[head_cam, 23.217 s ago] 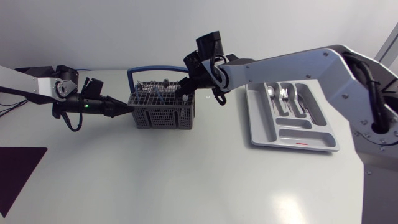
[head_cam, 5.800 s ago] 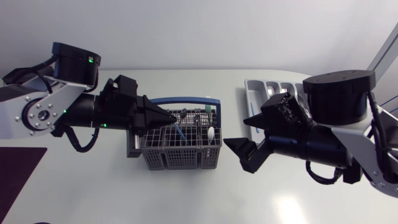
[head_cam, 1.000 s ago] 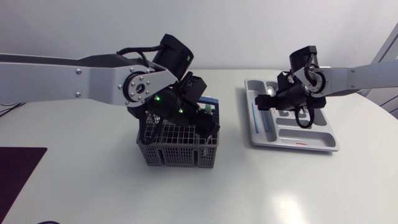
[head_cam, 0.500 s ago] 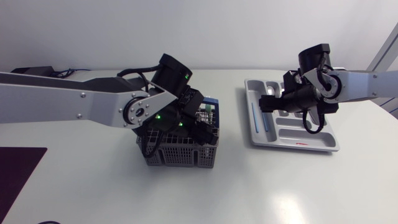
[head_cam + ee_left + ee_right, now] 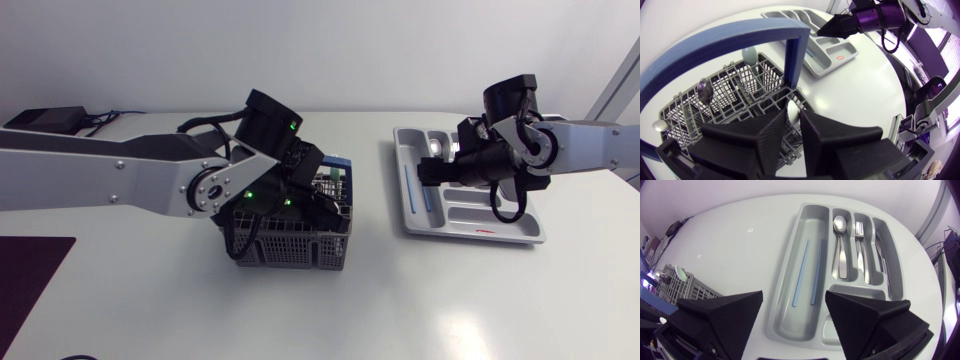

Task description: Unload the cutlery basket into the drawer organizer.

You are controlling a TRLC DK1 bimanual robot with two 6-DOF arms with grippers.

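Head view: the grey cutlery basket (image 5: 290,245) stands mid-desk (image 5: 150,300), with the left gripper (image 5: 318,198) dipped into its top. Well apart to one side lies the drawer organizer (image 5: 480,222), and the right gripper (image 5: 426,172) hovers over it.

Left wrist view: the left fingers (image 5: 771,137) are a narrow gap apart, and a white spoon (image 5: 793,112) stands in that gap inside the basket. Other cells hold a pale green spoon (image 5: 750,54) and a metal spoon (image 5: 703,87). The blue handle (image 5: 790,55) arches above.

Right wrist view: the right fingers (image 5: 720,315) stand wide apart and hold nothing. They are above the organizer, where 2 blue sticks (image 5: 801,272) share the long compartment. A silver spoon (image 5: 840,245) and a fork (image 5: 860,245) lie in the next 2 slots.
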